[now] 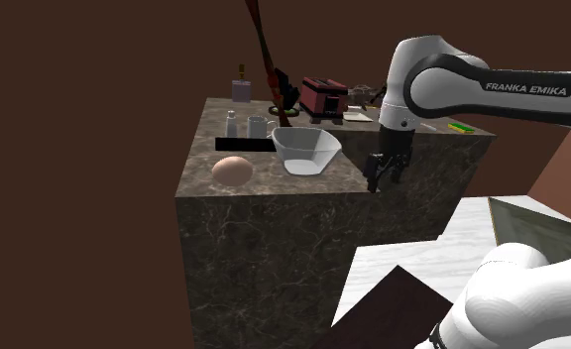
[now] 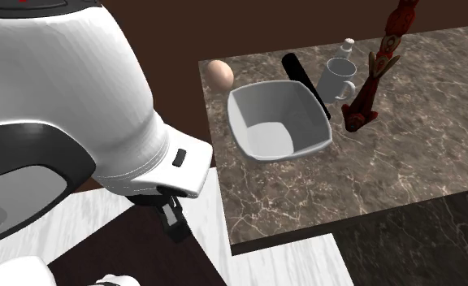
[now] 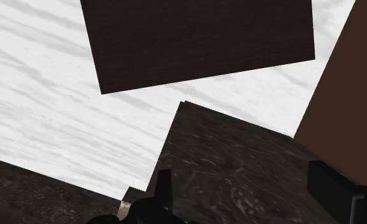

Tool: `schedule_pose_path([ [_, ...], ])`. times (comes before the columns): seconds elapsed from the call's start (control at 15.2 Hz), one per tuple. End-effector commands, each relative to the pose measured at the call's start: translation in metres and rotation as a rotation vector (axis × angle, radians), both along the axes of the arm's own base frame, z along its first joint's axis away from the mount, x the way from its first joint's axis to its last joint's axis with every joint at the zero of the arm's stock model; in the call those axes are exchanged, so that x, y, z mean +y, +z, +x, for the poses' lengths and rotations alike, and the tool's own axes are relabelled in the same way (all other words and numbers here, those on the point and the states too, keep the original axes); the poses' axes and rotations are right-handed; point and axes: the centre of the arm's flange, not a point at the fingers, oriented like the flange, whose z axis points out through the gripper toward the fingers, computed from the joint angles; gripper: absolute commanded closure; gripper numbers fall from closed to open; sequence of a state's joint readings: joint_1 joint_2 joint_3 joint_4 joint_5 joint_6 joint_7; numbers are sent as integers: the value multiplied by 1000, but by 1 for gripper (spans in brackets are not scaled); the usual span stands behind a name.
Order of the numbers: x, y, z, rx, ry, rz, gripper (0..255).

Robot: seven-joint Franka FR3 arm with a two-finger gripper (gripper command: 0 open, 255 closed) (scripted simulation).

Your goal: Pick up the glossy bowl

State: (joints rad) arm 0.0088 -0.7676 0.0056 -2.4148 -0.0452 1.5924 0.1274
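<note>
The arm (image 1: 442, 84) enters from the shoulder view's right, upper link roughly level, with the wrist turned straight down. The gripper (image 1: 378, 181) hangs just off the desk's (image 1: 264, 238) near right corner, tips slightly higher than the desk top. In the second exterior view the gripper (image 2: 175, 221) sits outside the desk's (image 2: 403, 154) left edge, under the bulky white wrist housing.

Gripper state: released. In the wrist view the two fingers (image 3: 163, 188) stand wide apart with nothing clasped between them; a dark marbled surface (image 3: 239, 153) and pale wood-grain floor (image 3: 35, 108) lie beyond.

The bowl (image 1: 306, 149) stands upright on the desk top close to the near edge, to the left of the gripper and apart from it. It is pale grey-white with a soft sheen, squarish with rounded corners, with walls tapering to a flat base, and it is empty (image 2: 279, 122).

A tan egg-shaped object (image 1: 233, 171) lies left of the bowl. Behind the bowl are a white mug (image 1: 258, 126), a small bottle (image 1: 232, 124) and a black bar (image 1: 244, 144), the bar partly hidden by the bowl's rim. A red-brown figurine (image 1: 269, 59) rises farther back. Items at the desk's far end are hard to make out.
</note>
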Motion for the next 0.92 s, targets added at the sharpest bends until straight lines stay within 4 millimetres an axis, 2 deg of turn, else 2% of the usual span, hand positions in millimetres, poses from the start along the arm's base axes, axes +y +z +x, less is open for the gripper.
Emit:
schedule_pose_path([
  [0.0, 0, 0, 0, 0, 0, 0, 0],
  [0.86, 84, 44, 145, -34, 22, -98, 0],
])
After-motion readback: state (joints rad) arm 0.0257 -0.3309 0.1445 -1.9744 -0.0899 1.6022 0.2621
